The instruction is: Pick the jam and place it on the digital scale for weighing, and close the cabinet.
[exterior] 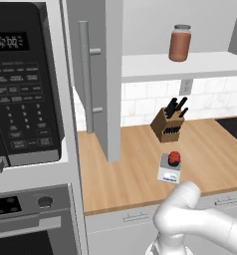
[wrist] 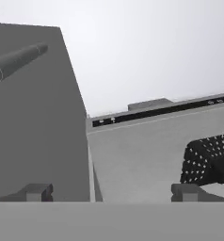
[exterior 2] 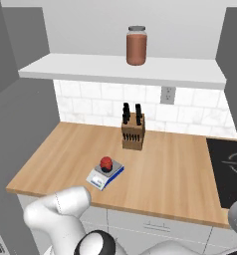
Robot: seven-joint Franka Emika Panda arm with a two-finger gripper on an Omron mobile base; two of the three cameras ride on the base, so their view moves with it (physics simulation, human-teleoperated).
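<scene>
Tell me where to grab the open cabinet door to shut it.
Take the cabinet door by its long vertical bar handle, jaws across the bar near mid-height, coming from its handle side. The bar stands off the slab on two posts, leaving room behind it. The jam already sits on the scale.

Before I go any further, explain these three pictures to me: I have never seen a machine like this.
This is a rendered kitchen with a white robot arm on a driving base. Two pictures come from cameras on that base, behind the arm to its left and right; the third looks along the gripper, whose two dark finger tips stand apart with nothing between them. On the wooden counter sits a small flat grey digital scale, and the tiny red jam jar already rests on it. Behind stands a wooden knife block. A taller brownish-red jar with a grey lid stands on the white shelf. The grey wall cabinet door with its long bar handle still stands open, beside the black microwave.
</scene>
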